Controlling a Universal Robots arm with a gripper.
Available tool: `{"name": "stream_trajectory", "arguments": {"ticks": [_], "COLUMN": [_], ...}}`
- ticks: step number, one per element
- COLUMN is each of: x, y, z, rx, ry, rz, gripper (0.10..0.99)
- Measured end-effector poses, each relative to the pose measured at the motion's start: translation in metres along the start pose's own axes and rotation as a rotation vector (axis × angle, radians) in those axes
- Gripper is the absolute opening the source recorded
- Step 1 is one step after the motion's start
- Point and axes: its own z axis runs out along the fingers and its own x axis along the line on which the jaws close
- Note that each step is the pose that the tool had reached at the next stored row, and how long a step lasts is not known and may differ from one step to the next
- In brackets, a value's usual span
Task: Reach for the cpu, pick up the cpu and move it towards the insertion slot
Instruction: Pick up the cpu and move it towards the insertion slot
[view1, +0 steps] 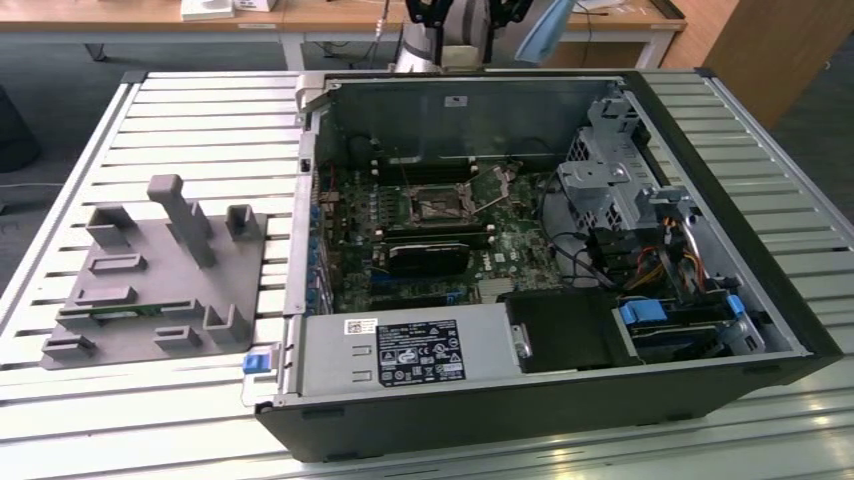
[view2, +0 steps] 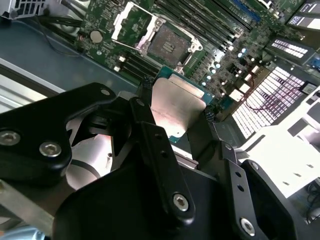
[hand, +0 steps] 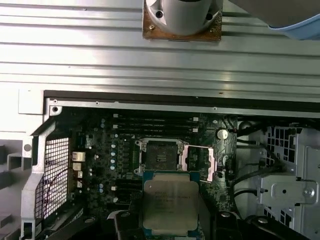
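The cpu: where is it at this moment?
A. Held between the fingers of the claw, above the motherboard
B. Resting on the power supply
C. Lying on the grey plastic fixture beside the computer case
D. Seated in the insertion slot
A: in the second wrist view the claw grips the cpu by its edges, and the insertion slot sits open and bare beyond it.

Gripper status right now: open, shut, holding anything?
Tool: shut on the flat square silver-topped cpu, held between its black fingers above the motherboard, short of the open dark square insertion slot.
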Motion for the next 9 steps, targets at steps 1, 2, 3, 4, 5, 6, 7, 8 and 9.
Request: {"name": "stream_trajectory", "arguments": {"ticks": [1,2,3,4,5,6,7,8,9], "x": [-0.0020,-0.0040,-0.0061,-0.0074,-0.0080,-0.0080,-0.0080,-0.0081,-0.0082], "y": [0.0002,0.0004,0.0005,0.0005,0.0005,0.0005,0.0005,0.0005,0.0005], "z": [0.0000,0.0000,0.0000,0.0000,0.0000,0.0001,0.0001,0.0000,0.0000], "rx": [0.000,0.000,0.000,0.000,0.000,0.000,0.000,0.000,0.000], "ry": [-0.0004,-0.0008,-0.0012,-0.0014,-0.0015,-0.0016,-0.0016,-0.0015,-0.0015], "rz": [0.000,0.001,0.001,0.001,0.002,0.002,0.002,0.002,0.002], "gripper": [0.529,0.529,0.529,0.529,0.529,0.529,0.529,0.529,0.529]}}
